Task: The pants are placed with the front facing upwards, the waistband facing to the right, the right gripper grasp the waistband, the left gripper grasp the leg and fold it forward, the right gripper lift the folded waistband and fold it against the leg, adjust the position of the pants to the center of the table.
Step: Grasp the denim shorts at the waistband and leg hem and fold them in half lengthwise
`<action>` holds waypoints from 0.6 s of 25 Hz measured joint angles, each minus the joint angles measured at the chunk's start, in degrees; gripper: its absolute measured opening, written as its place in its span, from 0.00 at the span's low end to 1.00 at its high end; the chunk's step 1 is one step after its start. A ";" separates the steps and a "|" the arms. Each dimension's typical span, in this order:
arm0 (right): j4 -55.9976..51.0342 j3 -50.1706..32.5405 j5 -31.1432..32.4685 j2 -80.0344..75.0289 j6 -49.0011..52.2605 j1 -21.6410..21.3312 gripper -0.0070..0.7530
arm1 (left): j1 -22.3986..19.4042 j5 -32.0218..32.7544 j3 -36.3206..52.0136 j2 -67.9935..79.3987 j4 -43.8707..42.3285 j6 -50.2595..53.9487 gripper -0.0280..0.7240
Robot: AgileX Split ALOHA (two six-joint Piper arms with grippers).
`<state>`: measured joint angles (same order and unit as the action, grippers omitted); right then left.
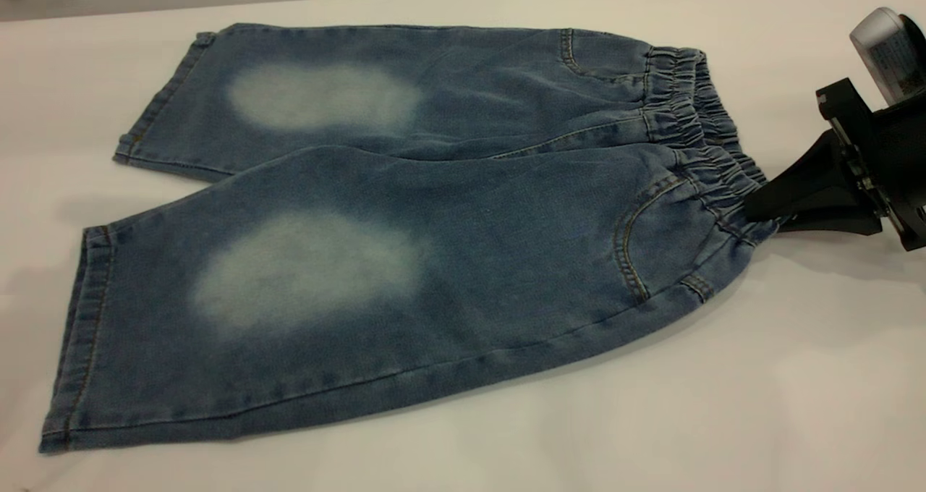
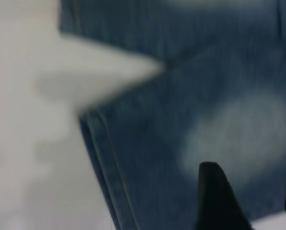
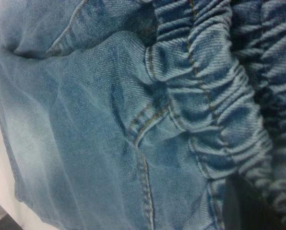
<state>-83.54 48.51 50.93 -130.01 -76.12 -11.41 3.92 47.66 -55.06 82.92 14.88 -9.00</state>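
pants [image 1: 405,260] flat on the surface [image 1: 759,405], front up, both legs spread toward exterior view's left, pale faded oval on each leg. waistband [image 1: 698,126] at the right end, ruched, slightly bunched near its front corner. right pincer [image 1: 756,210] low at the right edge, tips touching the waistband's near corner and apparently pinching the gathered fabric there; right wrist view is filled with denim and pleats close up, one dark finger [image 3: 244,206] on top of the band. left pincer [image 2: 248,201] outside the exterior view; its wrist view shows it above the near leg by the faded patch and hem, fingers [image 2: 215,196] apart, nothing between them, not touching cloth
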 joint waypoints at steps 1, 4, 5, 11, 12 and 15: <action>-0.05 0.00 0.00 0.00 -0.05 0.00 0.05 | 0.85 -0.44 1.55 0.00 0.00 0.00 0.47; -0.05 0.00 0.00 0.00 -0.05 0.00 0.05 | 3.33 -0.49 5.46 -0.06 -1.12 -0.67 0.47; -0.05 0.00 0.00 0.00 -0.05 0.00 0.05 | 4.13 -0.49 6.47 -0.06 -2.18 -0.98 0.47; -0.05 0.00 0.00 0.00 -0.05 0.00 0.05 | 5.54 -0.44 11.78 -0.06 -8.61 -1.23 0.47; -0.05 0.00 0.00 0.00 -0.05 0.00 0.05 | 5.54 -0.59 12.42 -0.06 -9.05 -1.23 0.47; -0.07 0.00 0.00 0.00 -0.17 0.00 0.05 | 5.54 -0.96 13.61 -0.06 -9.53 -1.23 0.49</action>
<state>-83.61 48.51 50.93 -130.01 -76.30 -11.41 9.46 46.70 -41.45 82.86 5.35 -10.23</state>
